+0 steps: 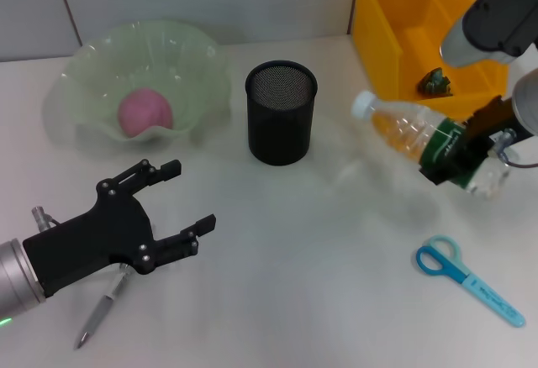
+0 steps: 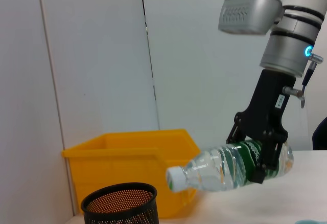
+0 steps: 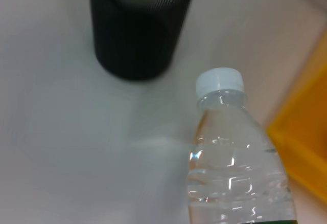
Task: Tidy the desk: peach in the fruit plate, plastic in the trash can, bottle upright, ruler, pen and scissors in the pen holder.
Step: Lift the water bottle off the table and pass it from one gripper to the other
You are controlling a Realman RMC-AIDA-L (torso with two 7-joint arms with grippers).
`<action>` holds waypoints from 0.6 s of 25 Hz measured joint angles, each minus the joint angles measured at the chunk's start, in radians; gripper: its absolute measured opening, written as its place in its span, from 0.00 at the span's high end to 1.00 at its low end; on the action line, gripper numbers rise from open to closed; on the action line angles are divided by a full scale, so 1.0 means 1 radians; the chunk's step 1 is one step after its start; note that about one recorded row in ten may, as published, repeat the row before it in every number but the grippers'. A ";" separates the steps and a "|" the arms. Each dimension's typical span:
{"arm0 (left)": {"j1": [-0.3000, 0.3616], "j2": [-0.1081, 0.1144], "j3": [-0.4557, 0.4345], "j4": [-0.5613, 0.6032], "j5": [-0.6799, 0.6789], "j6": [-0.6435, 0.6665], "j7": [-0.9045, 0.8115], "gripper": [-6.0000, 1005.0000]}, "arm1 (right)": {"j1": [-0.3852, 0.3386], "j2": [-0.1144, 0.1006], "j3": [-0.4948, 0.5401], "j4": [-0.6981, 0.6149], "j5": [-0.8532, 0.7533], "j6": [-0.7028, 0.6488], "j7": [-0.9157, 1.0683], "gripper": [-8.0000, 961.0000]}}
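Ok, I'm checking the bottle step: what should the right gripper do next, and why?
Probably tilt the bottle cap-up and lower it to the desk. The right gripper holds it near its base, raised and lying almost sideways, cap toward the pen holder.

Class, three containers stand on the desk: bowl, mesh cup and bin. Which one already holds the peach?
The pale green fruit plate, at the far left: the pink peach lies inside it. The black mesh pen holder and the yellow trash can hold no peach.

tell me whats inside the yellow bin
In the head view the yellow bin holds a small dark green crumpled piece on its floor. The right arm covers the bin's far right corner, so anything there cannot be seen.
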 joint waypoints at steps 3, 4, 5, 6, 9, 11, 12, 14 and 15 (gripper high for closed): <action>0.000 0.000 -0.001 0.000 0.000 -0.001 0.000 0.22 | -0.037 0.000 -0.003 -0.070 0.052 0.017 0.000 0.20; 0.001 0.000 -0.005 0.001 0.000 0.000 0.000 0.22 | -0.037 0.000 -0.003 -0.070 0.052 0.017 0.000 0.20; 0.001 0.000 -0.008 0.001 0.000 0.000 0.000 0.22 | -0.062 0.000 -0.010 -0.105 0.086 0.030 -0.004 0.20; 0.002 0.000 -0.012 0.001 0.000 0.001 0.000 0.22 | -0.074 0.000 -0.011 -0.119 0.099 0.037 -0.006 0.20; 0.004 0.000 -0.020 0.001 0.000 0.004 0.001 0.22 | -0.098 0.000 -0.012 -0.148 0.123 0.048 -0.014 0.20; 0.006 0.000 -0.024 0.002 0.000 0.004 0.001 0.22 | -0.120 0.000 -0.012 -0.171 0.152 0.060 -0.026 0.20; 0.006 0.000 -0.024 0.002 0.000 0.004 0.001 0.22 | -0.132 0.000 -0.012 -0.184 0.167 0.068 -0.033 0.20; 0.007 0.000 -0.027 0.002 0.000 0.005 0.001 0.22 | -0.153 0.001 -0.012 -0.203 0.198 0.083 -0.051 0.20; 0.009 0.000 -0.043 0.002 0.000 0.006 0.001 0.22 | -0.163 0.001 -0.011 -0.209 0.215 0.090 -0.059 0.20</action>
